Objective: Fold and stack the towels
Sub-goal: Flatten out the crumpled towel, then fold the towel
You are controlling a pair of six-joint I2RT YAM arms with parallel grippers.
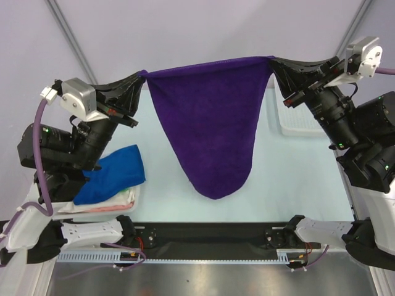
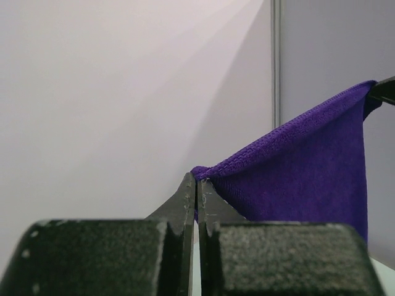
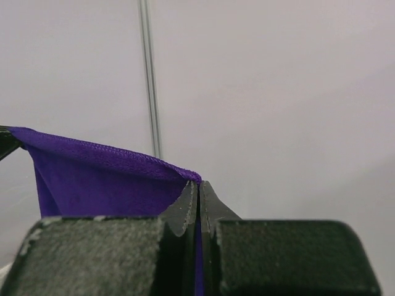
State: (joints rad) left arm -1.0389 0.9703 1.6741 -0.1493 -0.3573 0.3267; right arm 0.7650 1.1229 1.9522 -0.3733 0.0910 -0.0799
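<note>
A purple towel [image 1: 210,123] hangs in the air, stretched by its two upper corners, its lower end drooping to a rounded point above the table. My left gripper [image 1: 143,75] is shut on the towel's left corner, and my right gripper [image 1: 273,61] is shut on the right corner. The left wrist view has the purple towel [image 2: 302,172] running off to the right of the pinched left gripper [image 2: 197,179]. From the right wrist, the purple towel [image 3: 105,179] runs off to the left of the right gripper [image 3: 199,182]. A royal blue towel [image 1: 114,172] lies crumpled on white and pinkish towels [image 1: 111,203] at the left.
A white mesh basket [image 1: 296,117] sits at the right behind my right arm. A basket [image 1: 131,200] under the blue towel pile stands at the left near my left arm's base. A black rail [image 1: 210,234] crosses the table's near edge.
</note>
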